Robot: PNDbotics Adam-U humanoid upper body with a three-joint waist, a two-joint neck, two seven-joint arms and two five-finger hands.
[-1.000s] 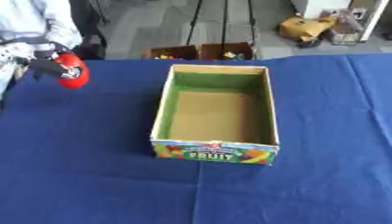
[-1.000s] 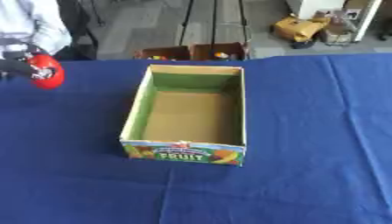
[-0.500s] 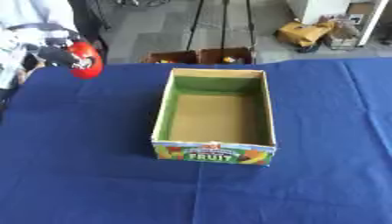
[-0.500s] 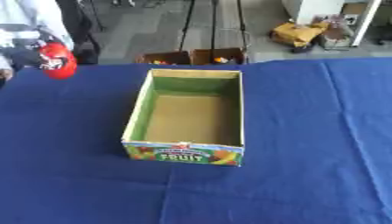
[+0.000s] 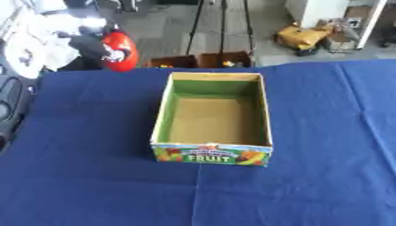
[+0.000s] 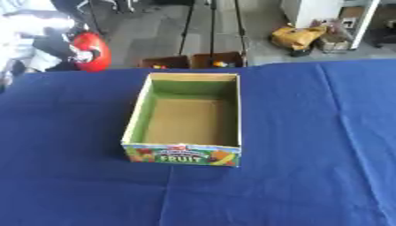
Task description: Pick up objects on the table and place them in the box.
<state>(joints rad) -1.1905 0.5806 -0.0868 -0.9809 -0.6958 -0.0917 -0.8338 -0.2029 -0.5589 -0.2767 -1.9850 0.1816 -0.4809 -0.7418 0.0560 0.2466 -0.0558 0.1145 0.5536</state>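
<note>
**Red object held aloft, left of the fruit box**

Item 1: red object [image 5: 121, 50], rounded and glossy, with a small white patch on one side. It is up in the air past the table's far left corner, well apart from the box and to its upper left.

Item 2: left hand [image 5: 94, 43], black, fingers curled round the red object and carrying it. The arm comes in from the view's left edge.

Item 3: box [image 5: 213, 118], open-topped cardboard, green inner walls, brown floor with nothing in it. The near panel is printed with fruit pictures and the word FRUIT. It stands at the middle of the table.

Item 4: table [image 5: 93, 176], covered in a blue cloth.

Right hand: shows in neither view.
</note>
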